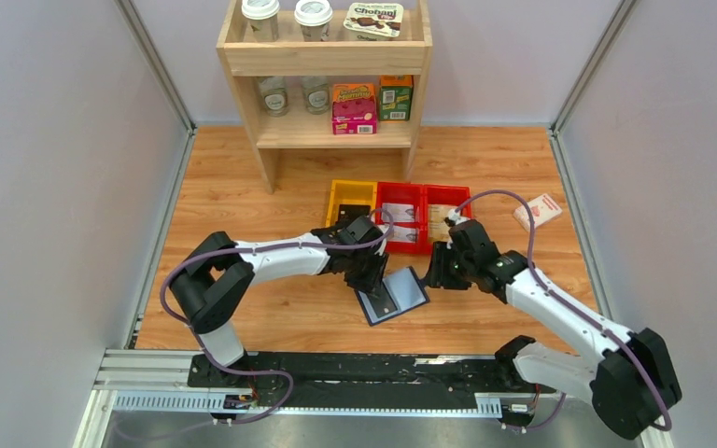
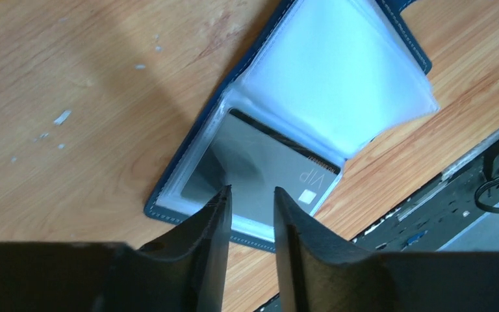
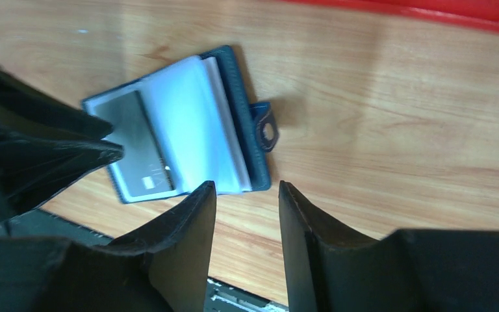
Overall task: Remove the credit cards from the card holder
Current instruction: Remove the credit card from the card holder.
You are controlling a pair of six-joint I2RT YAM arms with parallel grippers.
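The card holder (image 1: 394,297) is lying open on the surface (image 1: 271,317) between the two arms, with its snap tab (image 3: 266,130) on the edge nearer the right arm. One dark credit card (image 2: 260,166) is showing inside the clear sleeve of the half nearer the left arm. The left tool (image 2: 250,195) is reaching onto that half with its jaws standing narrowly apart at the card's near edge; I cannot tell whether it is pinching the sleeve, the card or nothing. The right tool (image 3: 247,188) is hovering released just beside the tab edge, holding nothing. The risk here is that the left fingers may be catching the sleeve plastic along with the card, so a pull would be dragging the whole light holder across the wood instead of sliding the card free. With the right tool not pressing the holder down, nothing is anchoring it. A scraping fingertip could also be pushing the card deeper. The sleeve's mouth is proving hard to make out, the pale leaves on the other half are hiding any further cards, and from overhead the left wrist is covering the contact point.
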